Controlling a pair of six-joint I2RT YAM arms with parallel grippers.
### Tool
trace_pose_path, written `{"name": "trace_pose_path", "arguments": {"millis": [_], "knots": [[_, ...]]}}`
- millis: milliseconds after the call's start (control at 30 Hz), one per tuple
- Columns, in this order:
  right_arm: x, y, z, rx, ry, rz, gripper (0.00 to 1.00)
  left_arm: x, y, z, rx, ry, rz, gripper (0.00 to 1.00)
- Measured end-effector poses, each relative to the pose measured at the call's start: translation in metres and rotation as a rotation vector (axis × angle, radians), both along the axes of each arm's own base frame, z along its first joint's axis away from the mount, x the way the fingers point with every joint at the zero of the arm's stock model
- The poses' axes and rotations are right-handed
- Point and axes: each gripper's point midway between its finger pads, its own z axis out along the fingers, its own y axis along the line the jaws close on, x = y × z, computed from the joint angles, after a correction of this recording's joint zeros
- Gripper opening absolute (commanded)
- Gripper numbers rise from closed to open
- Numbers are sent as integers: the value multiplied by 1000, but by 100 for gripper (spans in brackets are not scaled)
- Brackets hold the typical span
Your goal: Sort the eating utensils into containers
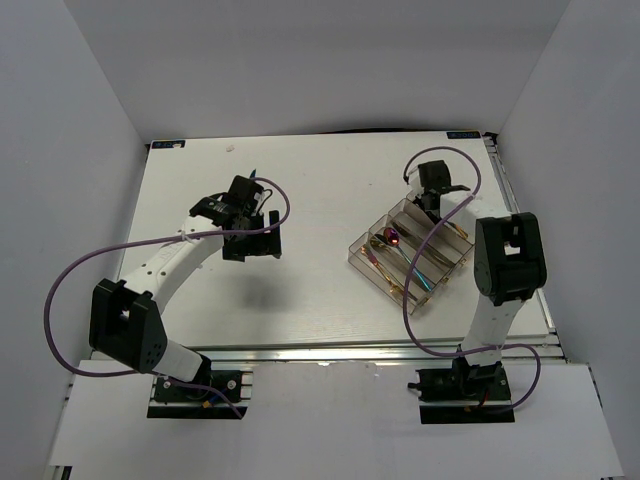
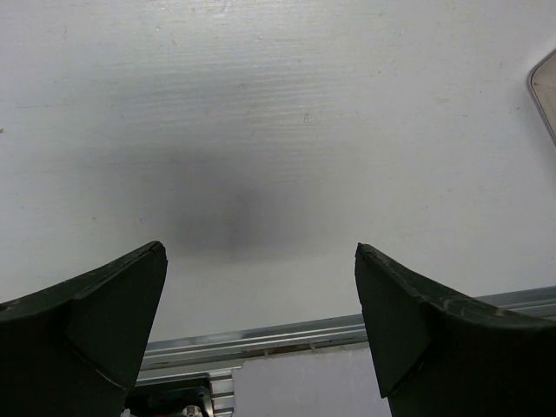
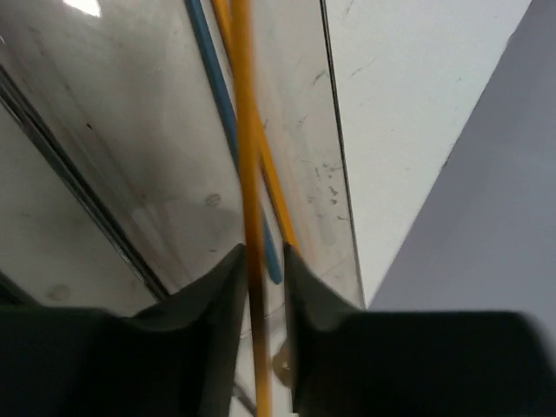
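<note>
Your right gripper (image 3: 263, 250) is down at the far end of the tray (image 1: 356, 255), fingers drawn nearly together around a gold chopstick (image 3: 246, 130). The stick sits against one finger and there's a sliver of daylight on the other side, so I can't tell whether you're pinching it or merely straddling it. It runs lengthwise along the tray's outermost compartment, the one whose outer wall has only bare table (image 2: 261, 104) beyond it. That lengthwise line looks deliberate: the slot is long and narrow, and a stick goes in flat only if it runs the same way.

In that same slot a second gold chopstick (image 3: 276, 200) lies just beside yours, angled slightly and crossing under it well away from your fingertips. A blue piece (image 3: 217, 95) lies alongside both, nearer the tray's inner divider. Slim straight pieces are sharing one lane, which fits the sorting.

Move out across the tray and the other compartments hold their own groups, with a rainbow spoon (image 1: 385, 240) showing in a lane on the side away from your gripper. From above I see no utensil on the table outside the tray, so my read is you're near the end of the job.

Your left gripper (image 2: 261, 248) hangs well apart from the tray, out past the side opposite the chopstick lane, jaws spread wide and holding nothing over bare tabletop. I'd judge it's parked there to stay out of the way.
</note>
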Motion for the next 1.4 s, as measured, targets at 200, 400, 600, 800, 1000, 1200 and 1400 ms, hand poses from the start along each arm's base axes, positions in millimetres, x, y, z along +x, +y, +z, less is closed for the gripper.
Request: {"name": "trace_pose_path", "arguments": {"millis": [200,400,600,800,1000,1200,1400], "knots": [[1,-6,23,1,-55,0,53,0,0,0,0,-1,5,98],[14,-2,66,27,-155,-12,54,13,2,10,16,-39,29,98],[32,18,152,182,-347,-115,89,59,19,15,43,-65,112,98],[-16,102,235,704,-409,-9,89,144,41,-3,107,-79,135,78],[-109,155,201,1091,-145,26,89,177,42,-56,139,-2,93,63],[-156,162,132,1119,111,-98,89,199,36,-86,156,27,42,62],[-168,162,147,1142,93,-69,89,213,35,-90,165,10,26,61]]}}
